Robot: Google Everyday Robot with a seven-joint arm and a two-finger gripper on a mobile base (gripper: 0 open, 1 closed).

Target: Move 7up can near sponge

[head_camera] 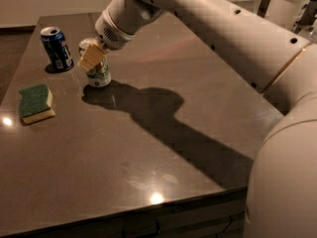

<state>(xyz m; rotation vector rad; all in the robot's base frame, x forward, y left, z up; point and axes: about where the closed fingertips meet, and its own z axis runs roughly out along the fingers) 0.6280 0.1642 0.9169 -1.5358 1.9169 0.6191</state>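
The 7up can [100, 74], white with a green band at its base, stands upright on the dark table [148, 148] at the back left. My gripper [92, 56] is shut on the 7up can from above, its tan fingers [90, 58] covering the can's upper half. The sponge [35, 103], green on top with a yellow base, lies flat near the table's left edge, about a can's height to the left and in front of the can.
A dark blue can [56, 47] stands upright behind the sponge, just left of the 7up can. My white arm [223, 33] reaches in from the right over the table's back. The table's front edge [148, 209] runs along the bottom.
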